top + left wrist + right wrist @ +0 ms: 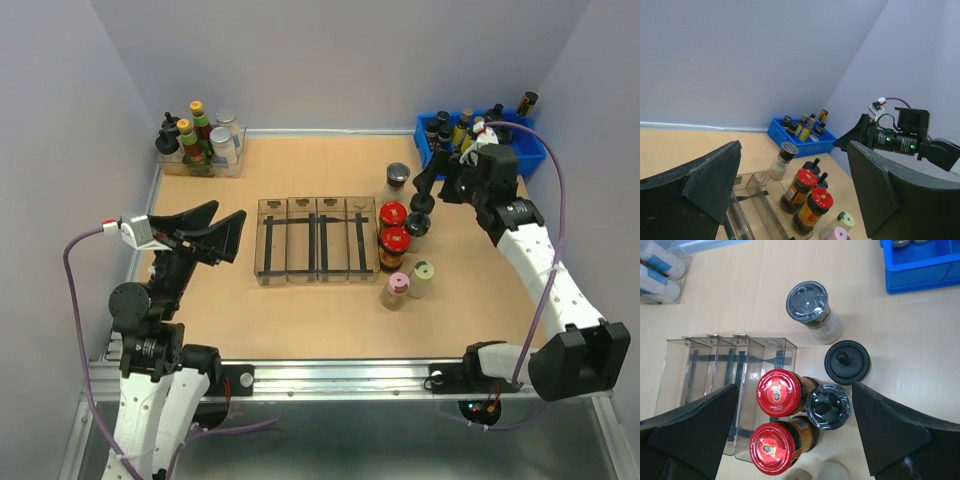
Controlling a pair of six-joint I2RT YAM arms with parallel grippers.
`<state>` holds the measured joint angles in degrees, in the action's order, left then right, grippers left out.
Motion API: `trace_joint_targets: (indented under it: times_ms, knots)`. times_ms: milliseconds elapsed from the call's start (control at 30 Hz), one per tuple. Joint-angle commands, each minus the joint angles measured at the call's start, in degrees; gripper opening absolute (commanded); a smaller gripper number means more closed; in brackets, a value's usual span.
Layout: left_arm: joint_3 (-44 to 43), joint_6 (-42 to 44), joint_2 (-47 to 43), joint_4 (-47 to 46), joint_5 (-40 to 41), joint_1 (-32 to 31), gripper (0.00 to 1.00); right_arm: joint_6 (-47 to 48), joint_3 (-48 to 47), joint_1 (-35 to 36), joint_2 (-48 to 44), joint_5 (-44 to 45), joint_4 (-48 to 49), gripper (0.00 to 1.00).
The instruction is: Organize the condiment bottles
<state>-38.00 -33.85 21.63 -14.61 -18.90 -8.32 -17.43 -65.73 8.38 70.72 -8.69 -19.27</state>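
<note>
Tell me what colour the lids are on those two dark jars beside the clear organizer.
Both lids are bright red; the right wrist view shows them best.

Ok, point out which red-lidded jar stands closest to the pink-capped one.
The red-lidded jar nearer the arm bases, right behind the pink-capped jar. The other red-lidded jar stands farther back, toward the grey-lidded jar.

All seven stand upright, clustered right of centre on the desk (300, 310). Farthest from you is the grey-lidded clear jar (397, 178). Next come the far knob jar (421, 203) and near knob jar (416, 224), both black-capped. Just left of them are the far red jar (392, 215) and near red jar (395, 243), dark with red lids. Nearest you, side by side, are the pink-capped jar (397, 288) and yellow-capped jar (422, 275).
</note>
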Motion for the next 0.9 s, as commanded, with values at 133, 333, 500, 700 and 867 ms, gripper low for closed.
trace_joint_targets:
  times_ms: [133, 333, 500, 700, 867]
  knots:
    - [2.8, -0.4, -1.5, -1.4, -2.1, -0.3, 0.99, 2.7, -5.4, 0.5, 6.5, 2.8, -0.8, 1.0]
    - [3.3, -1.0, -1.3, 0.4, -2.1, -0.3, 0.99, 6.4, -15.1, 4.6, 18.5, 6.6, -0.2, 1.0]
    - [4.6, -2.1, -3.2, 0.5, -2.0, -0.3, 0.99, 9.0, -22.1, 6.9, 26.4, 13.2, 0.1, 1.0]
    - [4.8, -1.8, -4.9, 3.0, -1.8, -0.3, 0.99, 9.6, -27.3, 7.0, 34.7, 17.4, 0.2, 1.0]
    - [4.9, -1.5, -5.7, 4.2, -1.4, -0.2, 0.99, 9.5, -28.8, 7.1, 37.9, 18.5, 0.4, 1.0]
